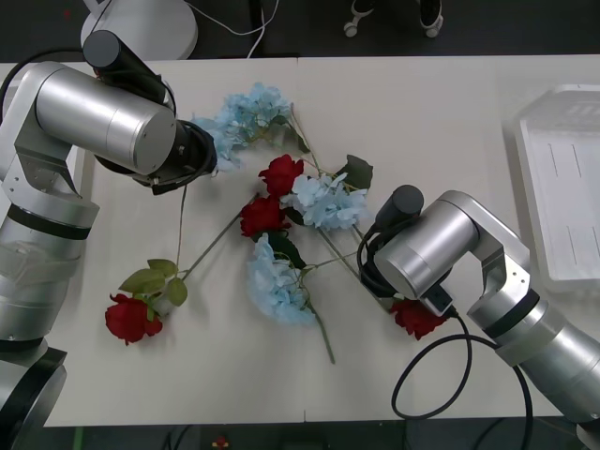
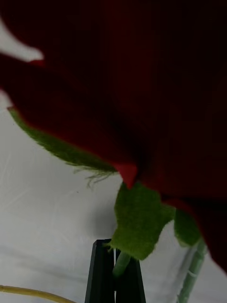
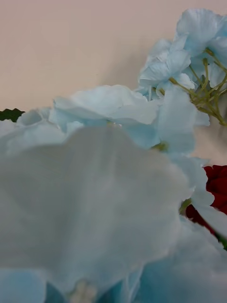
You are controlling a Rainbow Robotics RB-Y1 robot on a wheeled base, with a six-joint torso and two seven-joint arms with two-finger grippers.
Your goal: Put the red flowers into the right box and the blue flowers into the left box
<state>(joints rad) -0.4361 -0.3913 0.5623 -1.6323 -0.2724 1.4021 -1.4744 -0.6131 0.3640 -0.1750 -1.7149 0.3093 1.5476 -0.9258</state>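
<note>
Four red flowers [image 1: 281,174] and the blue flowers [image 1: 325,202] lie tangled across the middle of the white table [image 1: 441,141], stems crossing at loose angles. The right gripper [image 2: 115,270] is down at the near-right edge of that heap, its black fingers pinched together on the green stem of one rose [image 1: 417,317], just under the bloom that looms dark red in the right wrist view. That rose's stem seems to run up and leftward into the pile, though the arm hides most of it. From here the right box [image 1: 562,187] lies farther right and toward the back, well apart from the grip, so the carry is a lift and a sweep outward. The left gripper [image 1: 202,150] is pressed against a blue cluster [image 3: 109,189] at the heap's far-left end; whether it grips anything I cannot tell. Dark flooring and furniture legs show beyond the table's far edge.
</note>
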